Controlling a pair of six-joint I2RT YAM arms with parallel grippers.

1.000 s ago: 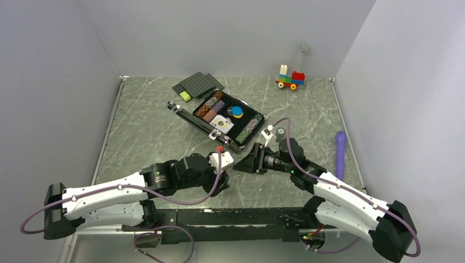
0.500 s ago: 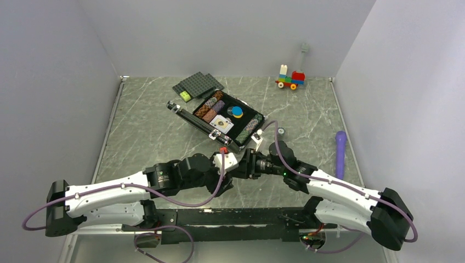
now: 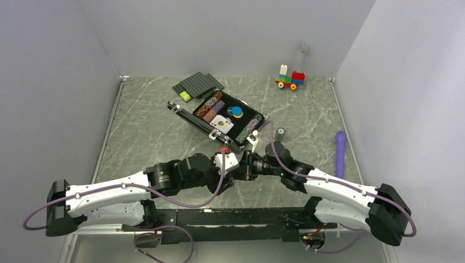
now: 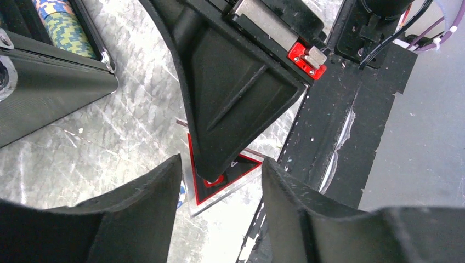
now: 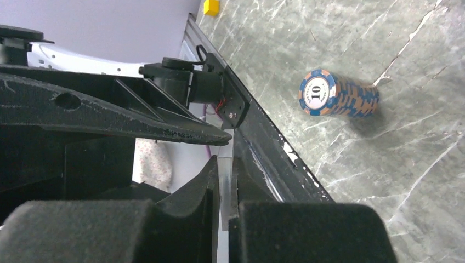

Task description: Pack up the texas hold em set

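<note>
Right wrist — card (image 5: 225,147) pinched edge-on inside right claw (image 5: 224,174).

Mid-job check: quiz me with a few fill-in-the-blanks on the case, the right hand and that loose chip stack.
1. The case lies ___, its rows of chips showing.
2. The right hand is shut on a thin ___.
3. The blue-and-orange chip stack, standing upright, shows the number ___ on its end face.

Missing words: open; card; 10
</note>
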